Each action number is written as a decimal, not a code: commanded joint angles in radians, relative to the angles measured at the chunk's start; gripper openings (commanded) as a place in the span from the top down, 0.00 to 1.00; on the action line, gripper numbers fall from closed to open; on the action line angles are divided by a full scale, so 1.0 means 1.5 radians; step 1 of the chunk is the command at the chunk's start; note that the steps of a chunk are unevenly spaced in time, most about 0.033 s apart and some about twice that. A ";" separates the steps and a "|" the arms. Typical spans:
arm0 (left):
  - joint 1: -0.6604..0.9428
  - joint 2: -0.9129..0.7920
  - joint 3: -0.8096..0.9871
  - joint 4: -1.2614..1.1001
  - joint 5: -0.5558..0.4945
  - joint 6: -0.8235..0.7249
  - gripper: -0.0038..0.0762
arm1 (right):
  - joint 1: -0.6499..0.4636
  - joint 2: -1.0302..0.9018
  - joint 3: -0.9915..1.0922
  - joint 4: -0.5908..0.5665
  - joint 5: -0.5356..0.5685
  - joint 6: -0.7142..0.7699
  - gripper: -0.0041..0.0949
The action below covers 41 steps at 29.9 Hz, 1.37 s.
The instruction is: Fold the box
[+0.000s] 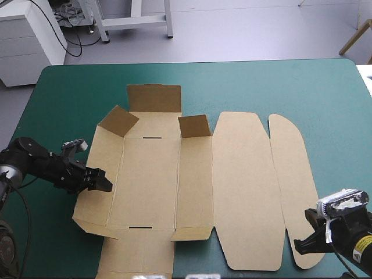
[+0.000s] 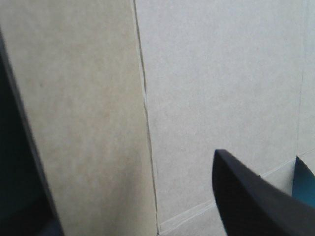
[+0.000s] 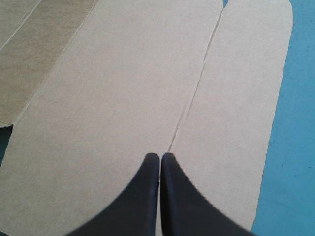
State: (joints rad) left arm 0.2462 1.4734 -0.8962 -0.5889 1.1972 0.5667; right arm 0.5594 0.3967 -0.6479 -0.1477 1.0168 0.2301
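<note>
The brown box (image 1: 192, 174) lies as a cut sheet on the teal-green cover. Its far flap (image 1: 154, 97) and two small corner flaps (image 1: 195, 125) stand up, while the lid panel (image 1: 244, 186) and tuck flap (image 1: 293, 186) lie flat on the right. My left gripper (image 1: 106, 183) is at the outer edge of the left wall panel (image 2: 78, 123), which tilts slightly up. One black finger (image 2: 251, 201) rests over the board, well off centre, and the other is hidden by the board. My right gripper (image 3: 160, 156) is shut, its tip over the crease between lid and tuck flap at their near end (image 1: 299, 245).
The sheet's near flap (image 1: 136, 253) reaches the table's front edge. Teal-green cover (image 1: 290, 87) runs from the box to the far edge and the right edge. A strip of cover (image 3: 290, 147) shows beside the tuck flap.
</note>
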 commanded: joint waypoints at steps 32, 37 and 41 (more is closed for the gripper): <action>-0.258 0.106 -0.354 0.336 0.059 -0.135 0.96 | -0.004 0.006 -0.015 0.016 -0.042 -0.032 0.96; -0.323 0.169 -0.479 0.435 0.064 -0.136 0.96 | -0.004 0.006 -0.015 0.025 -0.042 -0.032 0.96; -0.366 0.206 -0.548 0.512 0.056 -0.135 0.96 | -0.004 0.006 -0.015 0.025 -0.046 -0.029 0.96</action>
State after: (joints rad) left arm -0.2634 1.8038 -1.6260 0.0840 1.2326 0.3657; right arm 0.5594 0.3967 -0.6479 -0.1022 1.0156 0.1888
